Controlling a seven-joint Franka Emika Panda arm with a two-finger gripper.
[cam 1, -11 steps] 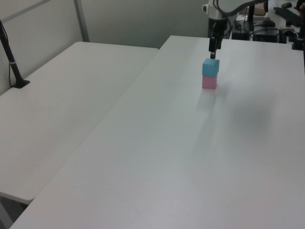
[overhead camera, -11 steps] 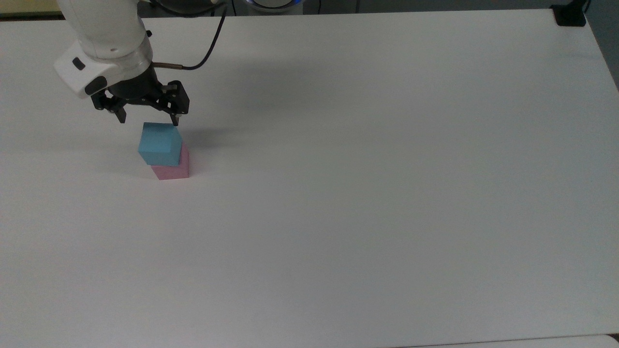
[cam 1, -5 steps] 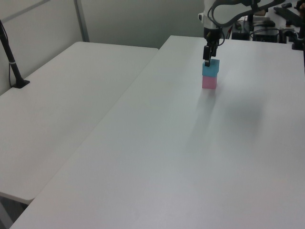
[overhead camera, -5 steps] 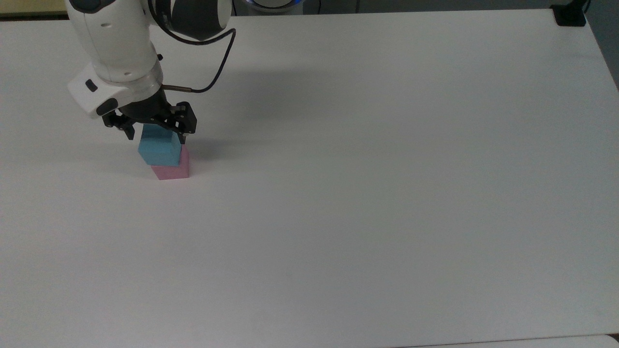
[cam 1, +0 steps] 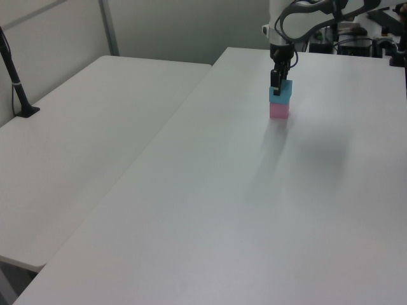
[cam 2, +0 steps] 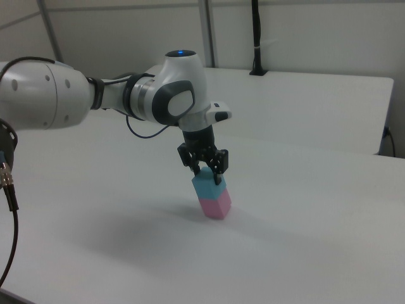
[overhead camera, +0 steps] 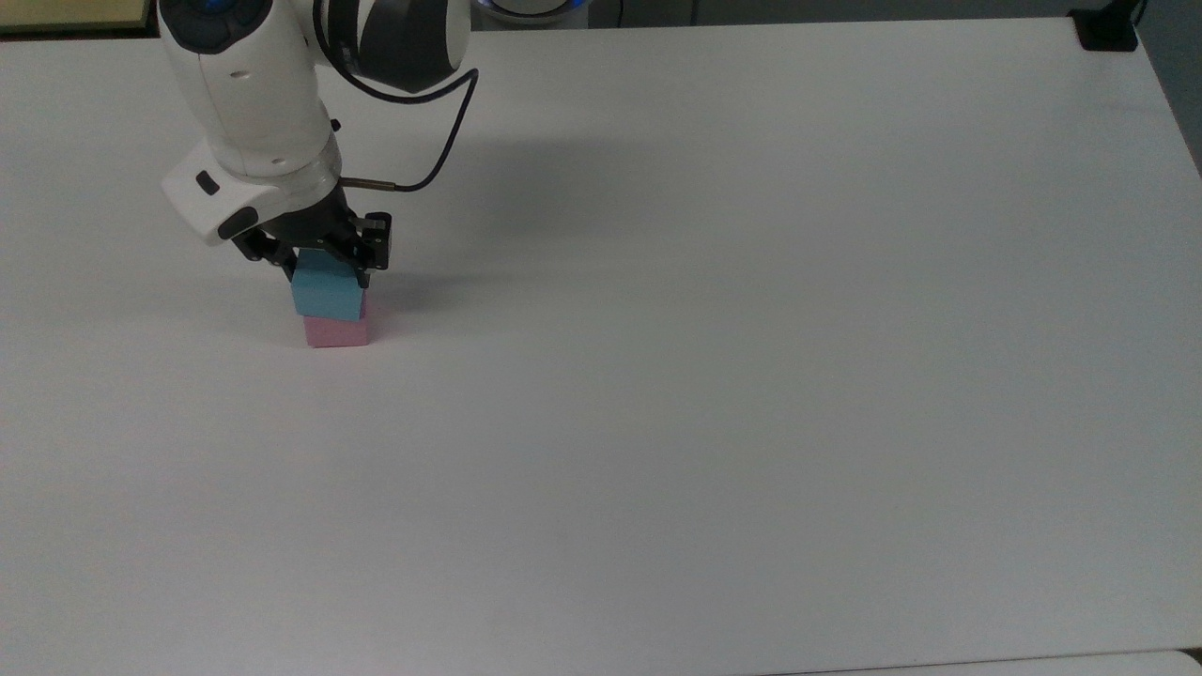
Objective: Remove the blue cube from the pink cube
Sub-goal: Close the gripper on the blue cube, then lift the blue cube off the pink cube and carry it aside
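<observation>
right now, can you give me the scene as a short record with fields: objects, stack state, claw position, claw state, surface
objects: blue cube, pink cube
stack state: blue cube rests on top of the pink cube, not yet lifted off
claw position: claw is lowered over the blue cube, one finger on each side of its upper part
claw state: closing, fingers straddling the cube
surface: white table, stack near the top view's left side
</observation>
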